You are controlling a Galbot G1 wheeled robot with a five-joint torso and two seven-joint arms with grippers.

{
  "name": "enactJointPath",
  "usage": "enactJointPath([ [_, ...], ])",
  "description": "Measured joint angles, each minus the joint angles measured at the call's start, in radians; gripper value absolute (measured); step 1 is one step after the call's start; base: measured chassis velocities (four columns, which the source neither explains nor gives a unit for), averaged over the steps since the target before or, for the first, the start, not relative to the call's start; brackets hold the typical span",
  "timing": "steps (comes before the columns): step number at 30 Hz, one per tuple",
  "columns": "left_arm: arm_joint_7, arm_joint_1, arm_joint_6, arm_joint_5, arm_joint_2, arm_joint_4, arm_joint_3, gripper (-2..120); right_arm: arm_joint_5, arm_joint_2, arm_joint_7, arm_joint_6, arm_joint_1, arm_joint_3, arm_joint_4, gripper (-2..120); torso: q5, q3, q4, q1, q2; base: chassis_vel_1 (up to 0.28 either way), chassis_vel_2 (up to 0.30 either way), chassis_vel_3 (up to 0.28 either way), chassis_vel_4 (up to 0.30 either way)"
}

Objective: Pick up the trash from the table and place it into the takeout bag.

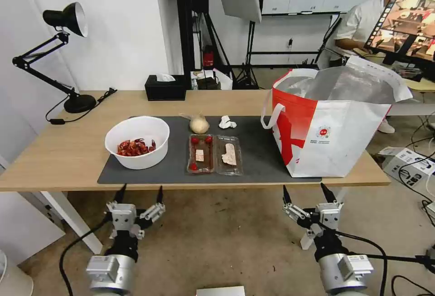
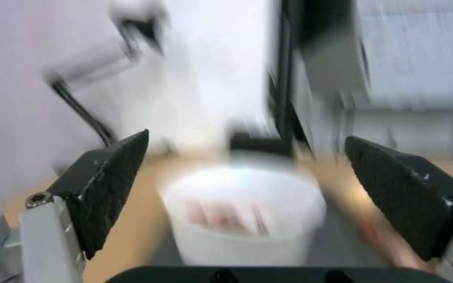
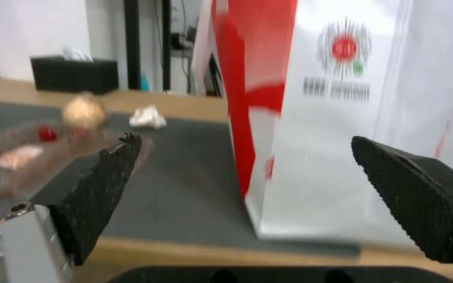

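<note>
Nearest to me, both arms are held in front of the near edge of the table, clear of everything. The left gripper has its fingers spread wide and points up toward the white bowl; the right gripper is spread just as wide, aimed at the takeout bag. Neither holds anything.

On the dark grey mat, the bowl sits at the left with red crayfish shells heaped inside. Just right of it lies the clear hinged tray, opened flat, its two halves side by side, each half's long axis running from the near edge toward the far one; scraps sit in both. Behind the tray are the small cream knotted bag, knot pointing left, and the crumpled tissue near it.

The takeout bag stands upright at the right end of the mat, mouth open, foil lining showing, one loop handle drooping toward the tray.

Farther back, a black tissue box sits at the far edge, and a black desk lamp stands at the far left corner.
</note>
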Motion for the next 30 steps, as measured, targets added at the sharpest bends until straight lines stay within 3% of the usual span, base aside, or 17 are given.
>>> enactJointPath([
  [2, -0.016, -0.009, 0.001, -0.024, 0.005, 0.001, -0.003, 100, 0.073, -0.087, 0.010, -0.024, 0.044, 0.024, 0.022, 100, -0.0013, 0.000, -0.0001, 0.000, 0.000, 0.000, 0.000, 0.000, 0.000],
  [4, -0.018, -0.011, 0.001, -0.027, 0.006, 0.004, -0.002, 100, 0.096, -0.120, 0.008, -0.032, 0.060, 0.032, 0.027, 100, -0.0011, 0.000, 0.0007, 0.000, 0.000, 0.000, 0.000, 0.000, 0.000],
  [6, -0.019, -0.012, 0.000, -0.032, 0.005, 0.010, 0.005, 100, 0.108, -0.138, -0.008, -0.041, 0.066, 0.030, 0.024, 100, -0.0008, 0.000, -0.0001, 0.000, 0.000, 0.000, 0.000, 0.000, 0.000],
  [30, 0.034, 0.058, 0.000, 0.011, -0.029, 0.075, 0.070, 100, 0.050, -0.062, -0.008, -0.031, 0.055, -0.023, -0.066, 100, -0.0010, 0.000, 0.0000, 0.000, 0.000, 0.000, 0.000, 0.000, 0.000],
])
